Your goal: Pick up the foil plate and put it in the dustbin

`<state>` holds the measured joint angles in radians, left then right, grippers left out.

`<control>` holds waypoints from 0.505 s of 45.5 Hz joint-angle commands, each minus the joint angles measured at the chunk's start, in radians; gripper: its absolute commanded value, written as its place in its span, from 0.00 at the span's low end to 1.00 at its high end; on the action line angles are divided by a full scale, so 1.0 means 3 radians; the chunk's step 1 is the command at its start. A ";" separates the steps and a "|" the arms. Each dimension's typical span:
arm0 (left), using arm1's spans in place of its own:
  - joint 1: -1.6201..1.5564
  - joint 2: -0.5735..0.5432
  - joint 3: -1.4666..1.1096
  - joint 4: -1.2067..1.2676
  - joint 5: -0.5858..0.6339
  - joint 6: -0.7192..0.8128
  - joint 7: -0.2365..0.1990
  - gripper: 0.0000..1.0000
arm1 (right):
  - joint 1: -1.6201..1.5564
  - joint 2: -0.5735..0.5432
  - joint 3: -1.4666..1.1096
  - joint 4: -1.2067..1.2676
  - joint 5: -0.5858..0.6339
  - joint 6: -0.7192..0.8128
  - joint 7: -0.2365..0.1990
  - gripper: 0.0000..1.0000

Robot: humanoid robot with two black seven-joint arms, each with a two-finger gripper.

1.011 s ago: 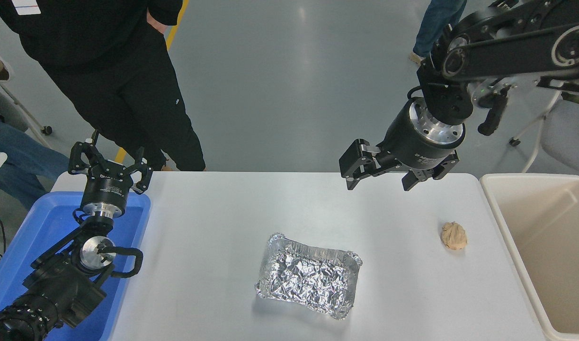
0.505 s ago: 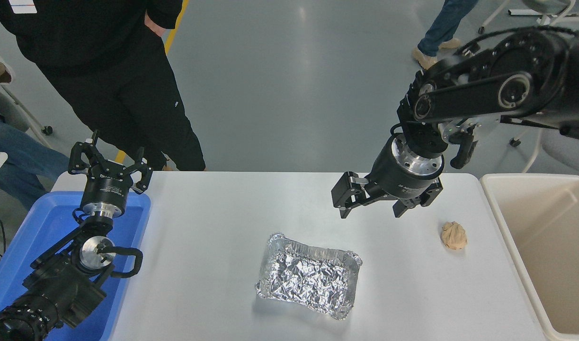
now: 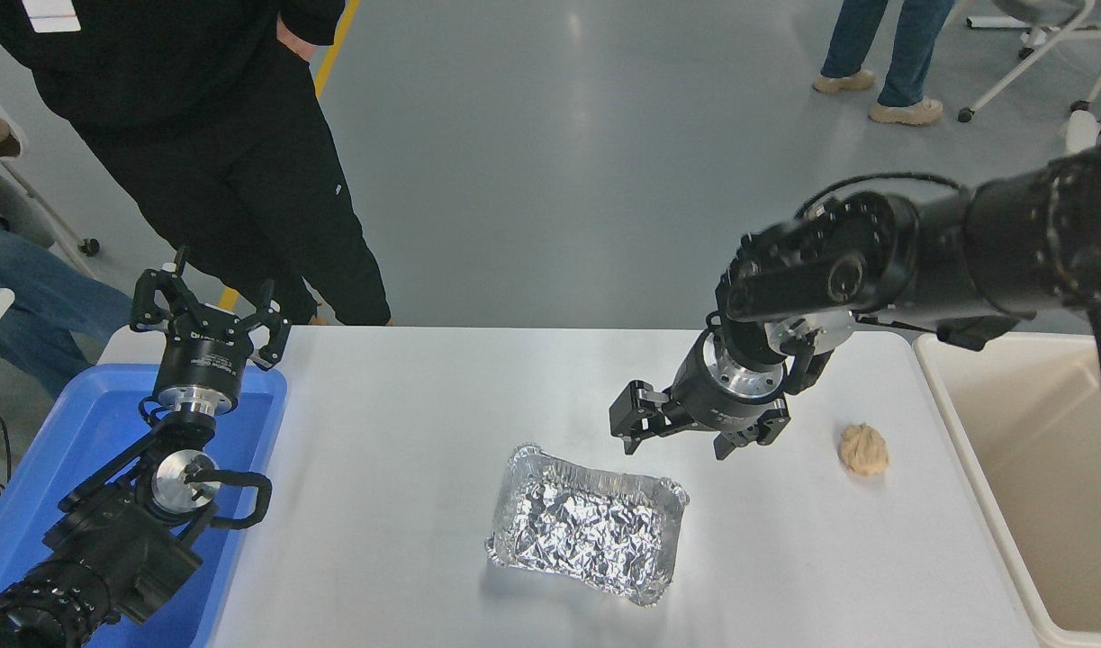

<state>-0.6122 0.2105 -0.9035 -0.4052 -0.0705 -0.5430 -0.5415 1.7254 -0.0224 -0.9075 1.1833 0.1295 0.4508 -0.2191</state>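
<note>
No readable text. Left gripper (image 3: 210, 310) body carries small white print, too small to read. Right gripper (image 3: 673, 439) body shows no legible marking. White tag with thin lines on person's black top (image 3: 52, 13) at upper left, print not legible. Foil plate (image 3: 588, 524), dustbin (image 3: 973, 423), blue tray (image 3: 82, 409), table (image 3: 406, 423): no labels, numbers or signs visible.

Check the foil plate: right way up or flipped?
Right way up. The foil plate lies flat on the table with its crinkled hollow facing up and the wavy rim raised all round it.
</note>
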 commanded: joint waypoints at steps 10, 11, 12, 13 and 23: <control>0.0000 0.0004 0.0000 0.0006 0.0000 -0.0005 0.0000 0.99 | -0.0817 -0.0068 0.0100 -0.0396 0.0003 -0.0260 -0.0001 1.00; 0.0000 0.0004 0.0000 0.0001 0.0000 0.0000 0.0000 0.99 | -0.0848 -0.0079 0.0100 -0.0396 0.0003 -0.0280 -0.0001 1.00; 0.0000 0.0004 0.0000 0.0001 0.0000 0.0000 0.0000 0.99 | -0.0878 -0.0084 0.0100 -0.0396 0.0003 -0.0301 -0.0001 1.00; 0.0000 0.0004 0.0000 0.0001 0.0000 0.0000 0.0000 0.99 | -0.0909 -0.0084 0.0100 -0.0396 0.0003 -0.0326 -0.0001 1.00; 0.0000 0.0004 0.0000 0.0001 0.0000 0.0000 0.0000 0.99 | -0.1139 -0.0114 0.0105 -0.0396 0.0003 -0.0510 -0.0001 1.00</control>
<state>-0.6120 0.2115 -0.9035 -0.4048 -0.0705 -0.5437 -0.5415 1.4703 -0.0458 -0.8805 1.0763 0.1305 0.3555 -0.2194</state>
